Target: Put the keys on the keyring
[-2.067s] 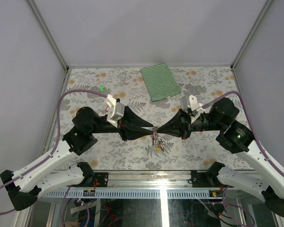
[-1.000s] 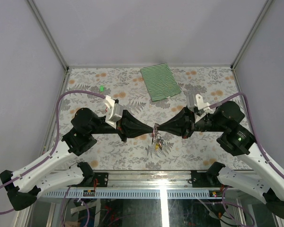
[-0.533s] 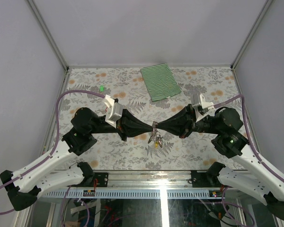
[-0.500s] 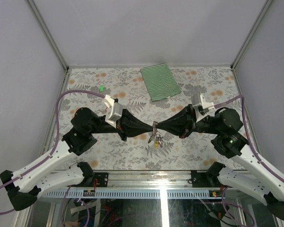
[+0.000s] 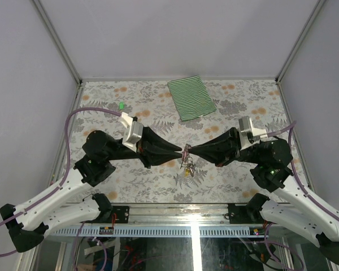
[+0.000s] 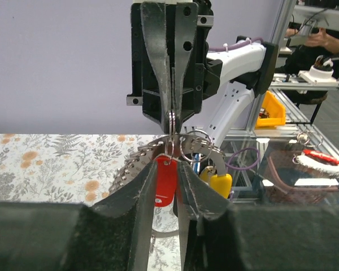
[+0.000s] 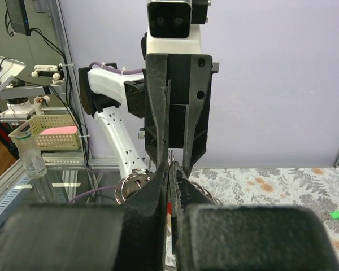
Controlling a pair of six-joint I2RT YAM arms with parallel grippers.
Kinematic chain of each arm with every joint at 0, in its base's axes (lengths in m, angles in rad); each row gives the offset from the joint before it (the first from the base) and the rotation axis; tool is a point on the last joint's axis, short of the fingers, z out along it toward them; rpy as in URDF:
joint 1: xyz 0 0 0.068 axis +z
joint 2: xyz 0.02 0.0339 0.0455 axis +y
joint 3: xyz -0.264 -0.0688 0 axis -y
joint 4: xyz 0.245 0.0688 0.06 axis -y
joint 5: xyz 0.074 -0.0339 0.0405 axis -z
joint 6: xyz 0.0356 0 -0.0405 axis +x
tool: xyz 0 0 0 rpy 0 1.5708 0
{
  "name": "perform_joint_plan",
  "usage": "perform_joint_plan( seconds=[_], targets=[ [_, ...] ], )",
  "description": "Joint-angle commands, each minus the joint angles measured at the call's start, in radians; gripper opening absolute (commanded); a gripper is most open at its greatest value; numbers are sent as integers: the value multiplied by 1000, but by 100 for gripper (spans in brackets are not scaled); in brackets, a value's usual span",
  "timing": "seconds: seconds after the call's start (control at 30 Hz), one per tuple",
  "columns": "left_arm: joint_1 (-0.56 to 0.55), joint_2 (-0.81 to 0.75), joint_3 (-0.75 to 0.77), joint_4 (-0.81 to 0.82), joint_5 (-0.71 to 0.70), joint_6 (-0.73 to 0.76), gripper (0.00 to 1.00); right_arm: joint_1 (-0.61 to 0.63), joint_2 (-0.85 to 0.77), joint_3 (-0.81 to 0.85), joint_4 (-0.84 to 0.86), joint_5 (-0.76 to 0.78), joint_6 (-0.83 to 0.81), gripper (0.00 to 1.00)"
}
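Thin wire keyring (image 6: 195, 134), serrated silvery keys (image 6: 133, 166)

Keyring (image 6: 172, 117) at the right gripper (image 6: 173, 126) tips: thin bright metal wire, glossy. Keys (image 6: 137, 162) just ahead of the left gripper (image 6: 169, 165): silvery metal, shiny, toothed edges. Red tag (image 6: 165, 179) between its fingers (image 6: 133, 197), yellow tag (image 6: 220, 183) just beside: smooth glossy plastic. Fingers on both grippers: matt black, grainy plastic. Table cover (image 5: 130, 175) below: matt floral print. Striped cloth (image 5: 191, 97) well beyond: soft woven fabric.
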Motion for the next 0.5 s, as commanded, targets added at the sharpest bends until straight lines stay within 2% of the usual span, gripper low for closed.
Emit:
perform_joint_plan(
  seconds=[0.0,0.33,0.47],
  targets=[
    [-5,-37,-31,142,-65,-59,25,-2,-33,18,81,17,-35,0],
    [-11,-25,-72,313,-88,-165,31,-3,-36,26,5,18,-94,0],
    [-40,4,-64,324,-89,-163,33,-3,-41,29,-17,28,-108,0]
  ],
)
